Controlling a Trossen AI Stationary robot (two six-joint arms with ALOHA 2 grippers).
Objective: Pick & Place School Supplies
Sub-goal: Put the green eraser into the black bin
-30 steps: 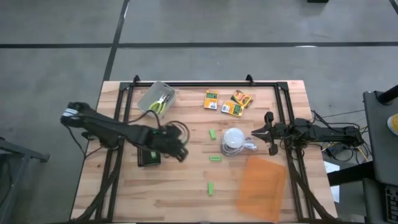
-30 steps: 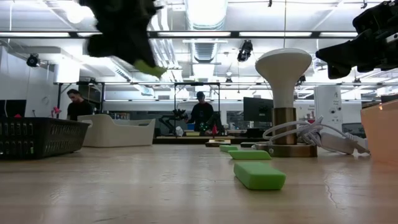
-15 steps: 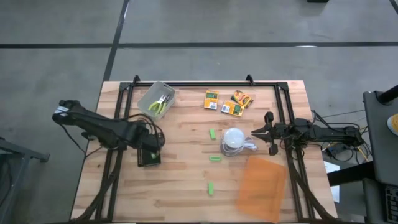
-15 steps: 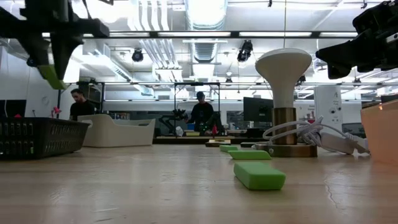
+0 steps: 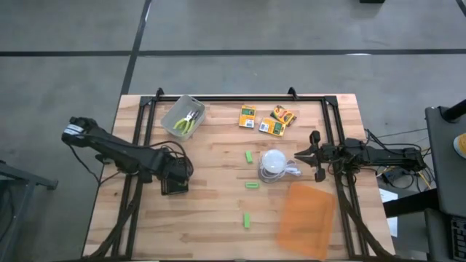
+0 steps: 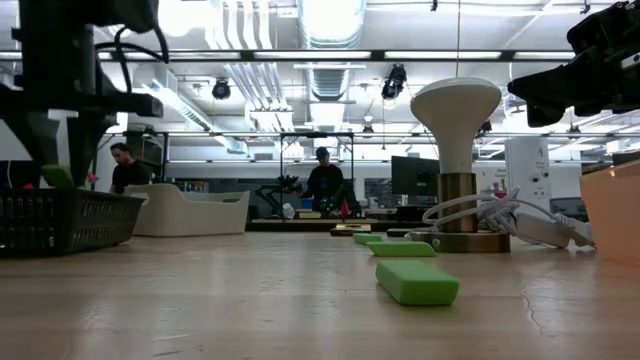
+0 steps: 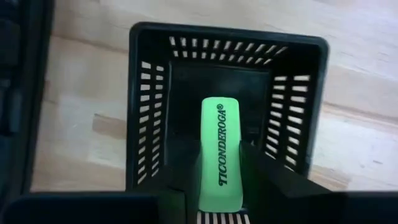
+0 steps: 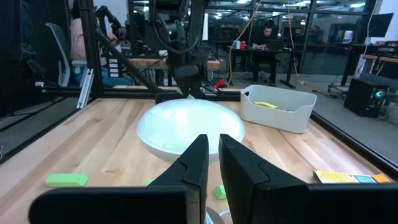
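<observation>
3 green erasers (image 5: 251, 185) on table, 3 orange-yellow boxes (image 5: 264, 118), 1 pair of pliers (image 5: 186, 123) in grey bin; left gripper (image 7: 217, 186) clamps a 4th eraser (image 7: 219, 150) over black basket (image 7: 147, 118); right gripper (image 8: 212, 163) near-shut, empty.

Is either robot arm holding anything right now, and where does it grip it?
The left tool pinches a green stick by one end, over the black tray. The right tool holds nothing.

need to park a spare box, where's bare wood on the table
Bare: the near-left corner of the table, between the black basket and the nearest green stick; also the far-right corner beyond the yellow boxes. Crowded: the middle, around the white lamp, the sticks and the orange sheet.
</observation>
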